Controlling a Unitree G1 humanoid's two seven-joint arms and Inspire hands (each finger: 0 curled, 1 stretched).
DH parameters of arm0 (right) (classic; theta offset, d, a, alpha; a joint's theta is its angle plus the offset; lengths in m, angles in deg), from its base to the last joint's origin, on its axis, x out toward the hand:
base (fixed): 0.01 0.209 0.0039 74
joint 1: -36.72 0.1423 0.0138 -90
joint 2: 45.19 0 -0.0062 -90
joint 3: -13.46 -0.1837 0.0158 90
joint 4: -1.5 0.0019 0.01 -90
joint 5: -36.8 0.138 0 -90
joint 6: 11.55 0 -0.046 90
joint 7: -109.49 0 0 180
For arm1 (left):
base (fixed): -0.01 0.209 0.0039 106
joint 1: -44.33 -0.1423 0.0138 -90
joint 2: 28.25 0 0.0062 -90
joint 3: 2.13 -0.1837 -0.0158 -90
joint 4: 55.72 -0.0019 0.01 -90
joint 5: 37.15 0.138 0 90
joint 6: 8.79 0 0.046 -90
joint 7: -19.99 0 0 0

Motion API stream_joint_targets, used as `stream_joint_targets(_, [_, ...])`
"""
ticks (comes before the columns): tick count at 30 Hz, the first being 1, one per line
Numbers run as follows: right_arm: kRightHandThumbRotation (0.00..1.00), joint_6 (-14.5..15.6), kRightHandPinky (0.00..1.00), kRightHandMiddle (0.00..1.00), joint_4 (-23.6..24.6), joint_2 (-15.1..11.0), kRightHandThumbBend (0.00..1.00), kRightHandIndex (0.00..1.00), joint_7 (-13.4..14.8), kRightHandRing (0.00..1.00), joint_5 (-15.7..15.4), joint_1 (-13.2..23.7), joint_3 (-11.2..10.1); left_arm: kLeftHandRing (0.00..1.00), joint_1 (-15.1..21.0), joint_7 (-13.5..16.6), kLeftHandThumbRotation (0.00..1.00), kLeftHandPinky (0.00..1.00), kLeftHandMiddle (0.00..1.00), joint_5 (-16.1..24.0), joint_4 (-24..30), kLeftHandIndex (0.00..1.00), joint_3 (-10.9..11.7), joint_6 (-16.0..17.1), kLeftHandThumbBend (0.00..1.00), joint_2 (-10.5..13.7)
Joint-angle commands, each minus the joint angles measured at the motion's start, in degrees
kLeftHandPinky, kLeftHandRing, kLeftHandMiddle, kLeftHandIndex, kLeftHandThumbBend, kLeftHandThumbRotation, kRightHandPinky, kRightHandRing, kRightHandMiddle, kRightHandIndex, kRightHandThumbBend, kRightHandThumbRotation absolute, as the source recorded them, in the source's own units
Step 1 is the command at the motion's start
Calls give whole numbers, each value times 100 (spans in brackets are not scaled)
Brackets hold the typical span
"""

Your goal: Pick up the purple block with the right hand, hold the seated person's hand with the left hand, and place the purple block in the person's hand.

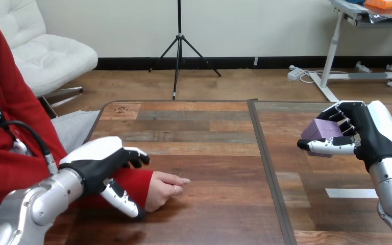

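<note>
The robot's left hand (pixel 99 163), black with white shells on its back, sits over the person's wrist (pixel 135 185), which is covered by a red sleeve. Its fingers (pixel 132 154) curl over the far side of the sleeve and its thumb (pixel 120 200) comes down along the near side, so the wrist lies between them in a loose clasp. Just past the fingertips of this hand, toward the middle of the desk, lies the person's hand (pixel 166 190). It rests on the brown, plank-patterned wooden desk (pixel 209 153) with its fingers pointing away from the robot's left hand. Whether its palm faces up or down is hard to tell.

Well apart from all this, across the dark seam (pixel 265 168) that runs down the desk, the robot's right hand (pixel 372 133) hangs above the surface. It pinches the small purple block (pixel 322 132), a pale lilac cuboid. The curled fingers (pixel 343 116) press on the block's top and far side, and the thumb (pixel 329 147) lies along its lower edge. The block juts out of the grip toward the left hand and is clear of the wood below it. Under the right hand's wrist, a short strip of white tape (pixel 351 193) lies flat on the desk.
</note>
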Motion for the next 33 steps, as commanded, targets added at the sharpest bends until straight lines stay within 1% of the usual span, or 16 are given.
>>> stream_joint_targets(1, [0,-76,37,47,185,-68,81,46,29,42,72,373,-111,81,511,-9,18,75,82,78,-12,82,-103,-77,89,154])
stream_joint_targets(4, [0,-34,37,47,206,-65,81,46,11,42,75,370,-112,80,549,-37,17,74,81,95,-24,81,-156,-120,89,169])
stream_joint_targets(10, [0,-43,38,47,223,-52,81,46,23,42,85,364,-120,79,633,-71,15,72,80,113,-120,80,-240,-104,88,191])
stream_joint_targets(16, [0,3,38,47,240,-41,81,46,24,42,94,370,-129,78,711,-173,16,71,80,200,-142,79,-346,-157,88,226])
stream_joint_targets(28, [0,-50,38,46,247,-55,82,46,22,42,95,358,-130,76,829,-115,16,68,79,306,-318,76,-514,-169,87,202])
stream_joint_targets(33, [0,-67,38,46,252,-55,81,46,28,42,97,348,-132,75,865,-84,15,66,78,373,-377,75,-576,-163,85,197])
